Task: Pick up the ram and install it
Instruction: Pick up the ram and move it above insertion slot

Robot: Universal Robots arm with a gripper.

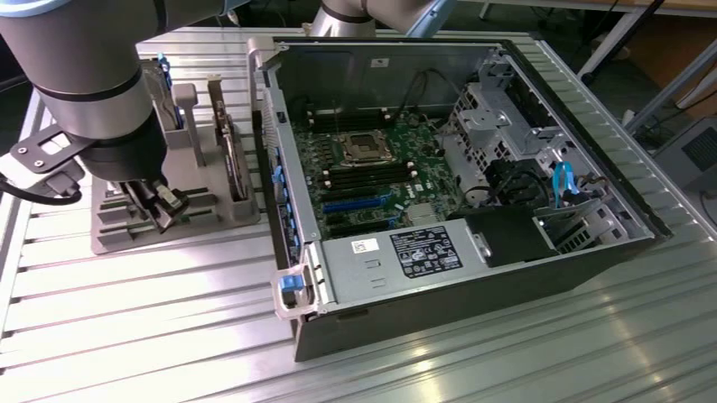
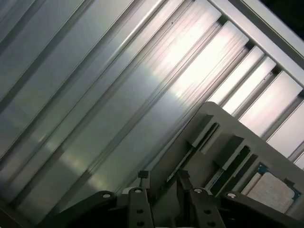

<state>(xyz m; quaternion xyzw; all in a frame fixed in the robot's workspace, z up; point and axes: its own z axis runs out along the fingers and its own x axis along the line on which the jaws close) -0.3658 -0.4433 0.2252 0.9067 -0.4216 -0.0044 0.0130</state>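
Gripper (image 1: 157, 206) low over the grey rack (image 1: 123, 233). Jaws apart, one of the fingers (image 2: 142, 176) on either side of a rack slot. Ram (image 2: 187, 159) stands on edge in that slot, between them, unclamped. Processor chip (image 2: 273, 190) in a farther rack pocket. Open computer case (image 1: 448, 168) beside the rack.

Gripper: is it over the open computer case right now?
No, the gripper is over the grey parts holder, to the exterior view's left of the open computer case.
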